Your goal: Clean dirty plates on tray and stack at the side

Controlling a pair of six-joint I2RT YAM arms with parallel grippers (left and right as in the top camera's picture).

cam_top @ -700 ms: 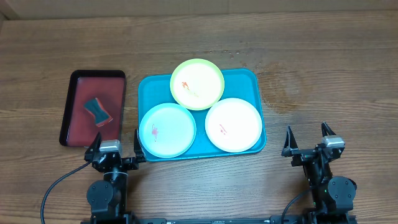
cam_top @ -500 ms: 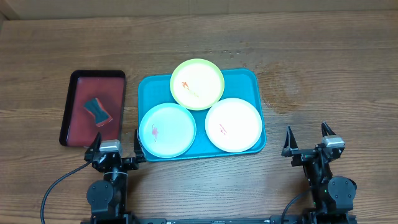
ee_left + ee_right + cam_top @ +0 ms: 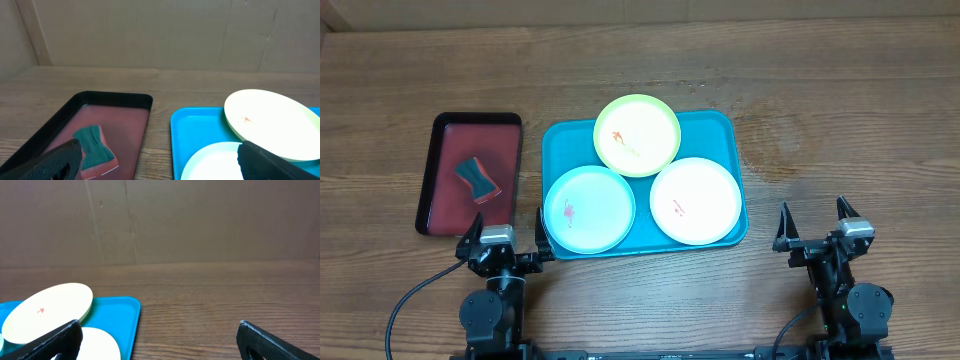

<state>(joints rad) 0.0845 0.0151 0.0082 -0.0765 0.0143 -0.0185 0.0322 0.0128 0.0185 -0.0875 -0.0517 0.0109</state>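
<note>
A turquoise tray (image 3: 732, 140) lies mid-table with three plates on it. The yellow-green plate (image 3: 637, 135) sits at the back, overlapping the tray's far rim, with an orange smear. The pale blue plate (image 3: 589, 209) is front left with a red smear. The white plate (image 3: 695, 200) is front right with a red smear. My left gripper (image 3: 506, 238) is open and empty at the near edge, just left of the tray's front left corner. My right gripper (image 3: 814, 229) is open and empty, right of the tray. The tray also shows in the left wrist view (image 3: 195, 132) and right wrist view (image 3: 117, 315).
A dark red, black-rimmed tray (image 3: 445, 215) lies left of the turquoise tray and holds a green and red sponge (image 3: 476, 178), also seen in the left wrist view (image 3: 95, 145). Bare wooden table (image 3: 840, 120) spreads to the right. A cardboard wall (image 3: 200, 220) stands at the back.
</note>
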